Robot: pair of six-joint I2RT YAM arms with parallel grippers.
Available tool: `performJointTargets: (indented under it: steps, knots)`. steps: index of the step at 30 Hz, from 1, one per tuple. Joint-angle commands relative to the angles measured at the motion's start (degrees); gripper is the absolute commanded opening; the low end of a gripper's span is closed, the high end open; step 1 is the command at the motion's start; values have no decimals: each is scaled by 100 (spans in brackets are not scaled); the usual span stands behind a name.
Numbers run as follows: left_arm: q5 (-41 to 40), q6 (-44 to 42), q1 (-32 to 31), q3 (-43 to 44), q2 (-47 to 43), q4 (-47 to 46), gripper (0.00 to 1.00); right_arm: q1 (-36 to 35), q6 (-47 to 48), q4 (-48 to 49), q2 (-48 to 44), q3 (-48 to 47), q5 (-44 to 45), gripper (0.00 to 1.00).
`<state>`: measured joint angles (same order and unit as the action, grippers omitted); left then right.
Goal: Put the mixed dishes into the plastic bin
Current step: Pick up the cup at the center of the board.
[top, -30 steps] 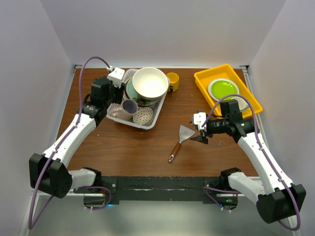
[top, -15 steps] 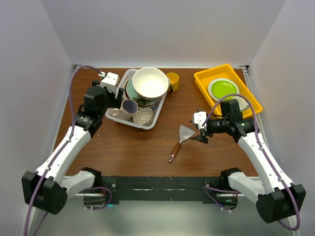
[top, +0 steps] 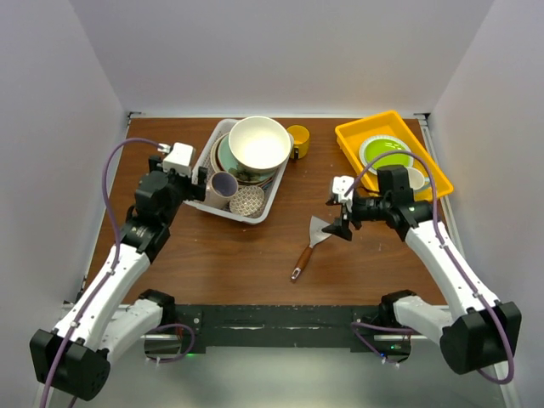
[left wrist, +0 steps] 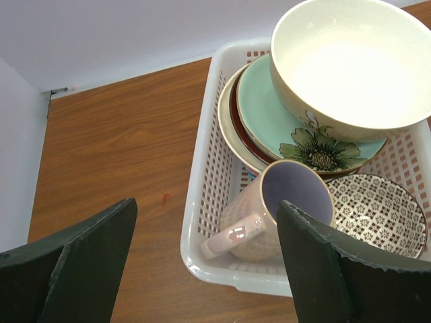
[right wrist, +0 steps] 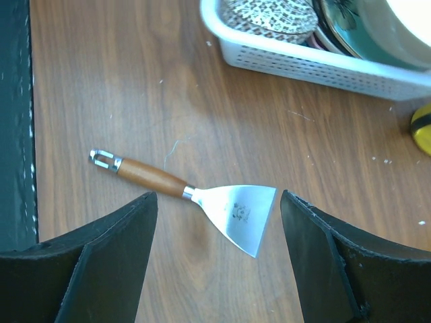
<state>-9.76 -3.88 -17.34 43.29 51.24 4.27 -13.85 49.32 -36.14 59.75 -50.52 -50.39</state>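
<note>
The white plastic bin (top: 255, 219) (left wrist: 195, 222) holds a stack of plates with a pale green one (left wrist: 269, 114) on top. A large cream bowl (top: 258, 143) (left wrist: 350, 60) rests on that stack. A purple-lined mug (top: 223, 184) (left wrist: 283, 208) lies on its side in the bin beside a small patterned bowl (top: 246, 201) (left wrist: 380, 212). A yellow mug (top: 298, 138) stands on the table just right of the bin. My left gripper (top: 195, 189) (left wrist: 205, 222) hangs open and empty over the bin's near-left corner. My right gripper (top: 337, 218) (right wrist: 217, 202) is open above the spatula's blade.
A wooden-handled metal spatula (top: 310, 242) (right wrist: 236, 208) lies on the table right of the bin. A yellow tray (top: 357, 140) at the back right holds a lime-green plate (top: 385, 153). White walls close the table's back and sides.
My left arm has drawn back from the bin's far-left side to its near-left corner, its jaws opening wider. My right gripper has shifted slightly back over the spatula.
</note>
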Motion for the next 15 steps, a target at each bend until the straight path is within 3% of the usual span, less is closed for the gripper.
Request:
performJointTargets:
  steps: [1, 9, 15]
  knots:
    - [18, 159, 29, -233, -290, -339, 90, 14, -1413, 1011, 353, -404, 170, 77]
    - [-52, 177, 29, -444, -685, -541, 90, 14, -2900, 1653, 1897, -1653, 679, 77]
    - [-149, 186, 29, -558, -906, -612, 90, 14, -4525, 2302, 2927, -2628, 1934, 77]
